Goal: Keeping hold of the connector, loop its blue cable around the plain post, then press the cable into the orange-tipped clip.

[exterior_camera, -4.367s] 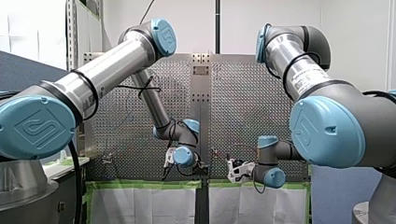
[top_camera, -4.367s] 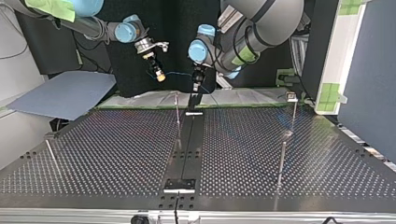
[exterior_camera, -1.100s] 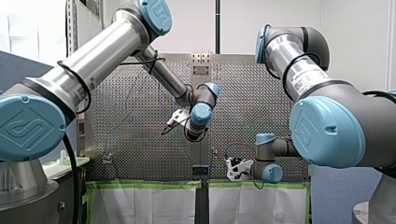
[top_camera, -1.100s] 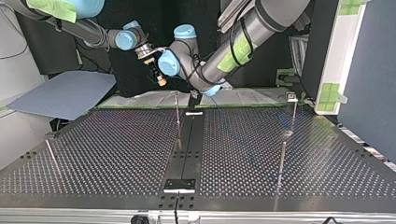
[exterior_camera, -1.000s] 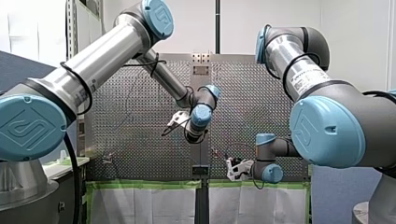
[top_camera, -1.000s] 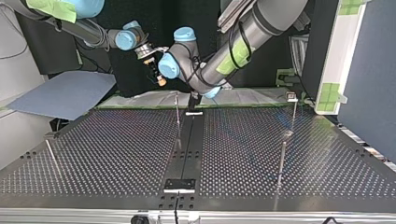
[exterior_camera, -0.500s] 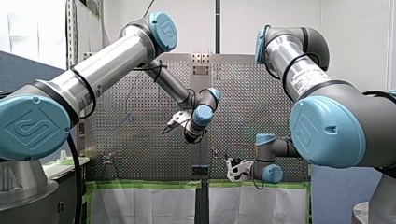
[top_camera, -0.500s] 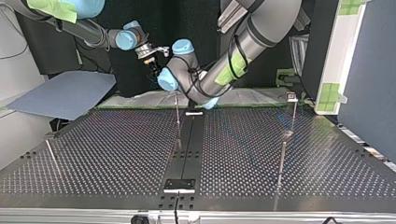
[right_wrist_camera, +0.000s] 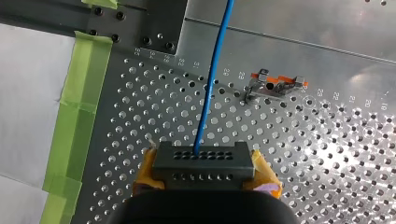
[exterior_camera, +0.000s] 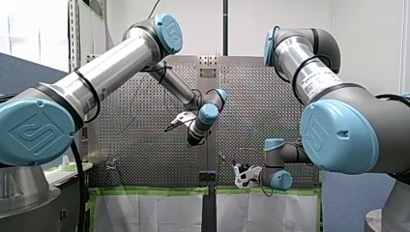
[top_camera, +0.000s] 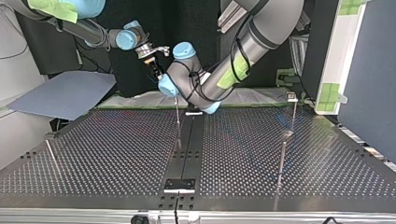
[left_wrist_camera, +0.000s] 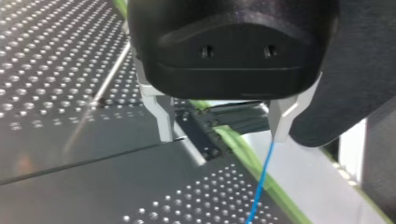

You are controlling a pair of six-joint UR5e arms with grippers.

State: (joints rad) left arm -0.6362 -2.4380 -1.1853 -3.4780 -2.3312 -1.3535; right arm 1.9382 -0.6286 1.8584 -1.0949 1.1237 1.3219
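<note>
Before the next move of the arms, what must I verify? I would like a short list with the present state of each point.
1. Connector held in my right claw: ok, it sits between the yellow pads.
2. Blue cable pressed into the orange-tipped clip: not ok, it passes beside the clip.
3. My left claw open: ok; the cable runs by one finger, unclamped.
4. Cable looped around the post: cannot tell.

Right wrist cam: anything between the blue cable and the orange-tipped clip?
Nothing visible. The blue cable runs ahead from the connector in my right gripper, and only bare perforated table lies between it and the orange-tipped clip.
</note>
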